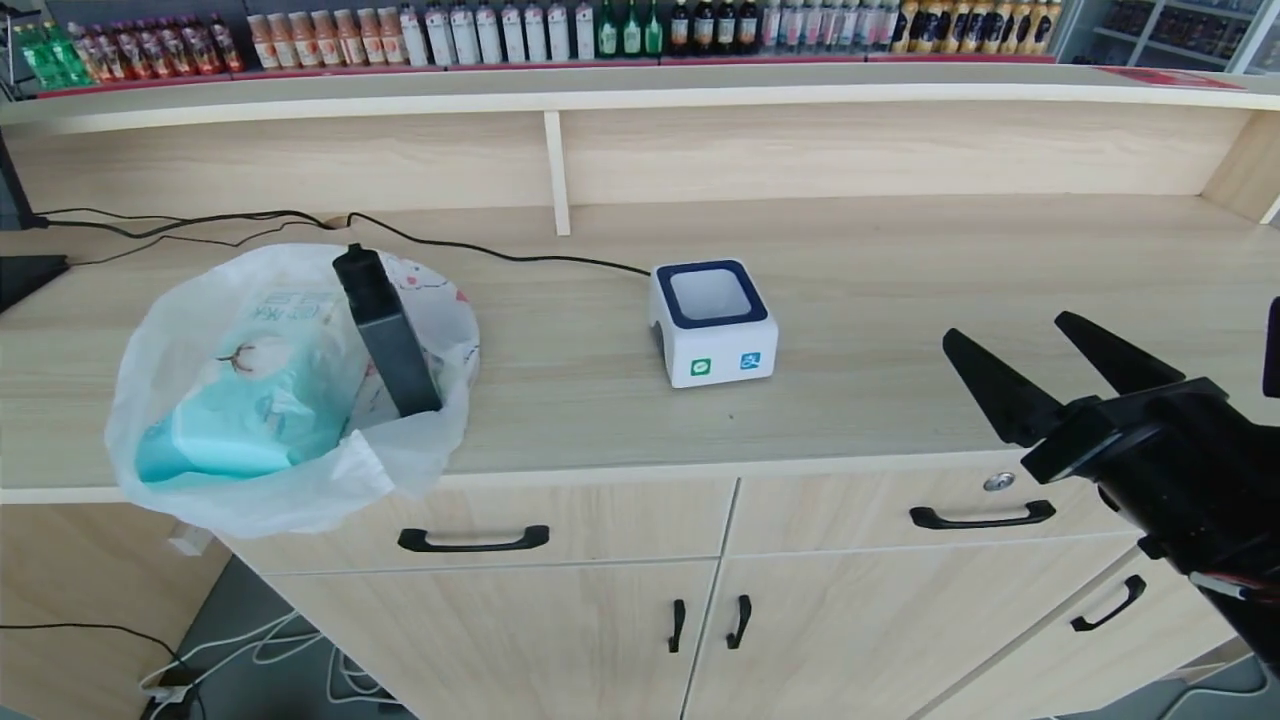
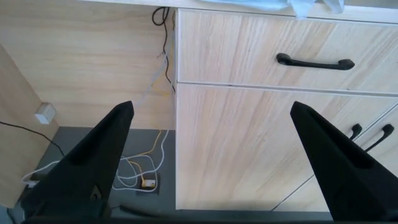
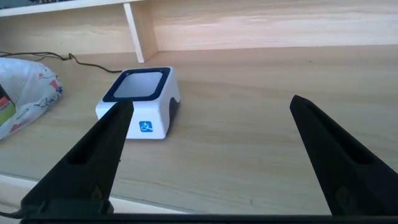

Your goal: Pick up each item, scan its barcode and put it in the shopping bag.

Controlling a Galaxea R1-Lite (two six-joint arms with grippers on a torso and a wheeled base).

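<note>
A white plastic shopping bag [image 1: 200,400] lies open at the counter's left front edge. Inside it lie a teal soft pack [image 1: 250,405] and a dark rectangular bottle [image 1: 385,335] that leans against the bag's far rim. The white barcode scanner [image 1: 712,322] with a blue-framed window stands mid-counter, and it is also the white scanner [image 3: 142,102] in the right wrist view. My right gripper [image 1: 1020,345] hovers open and empty near the counter's front right edge, right of the scanner. My left gripper [image 2: 211,130] is open and empty, low in front of the cabinet doors under the bag.
A black cable [image 1: 500,255] runs from the scanner to the back left. The counter [image 1: 900,300] has a raised back ledge with a divider [image 1: 556,170]. Drawers with black handles [image 1: 473,541] sit below. Bottles line the far shelf [image 1: 650,30].
</note>
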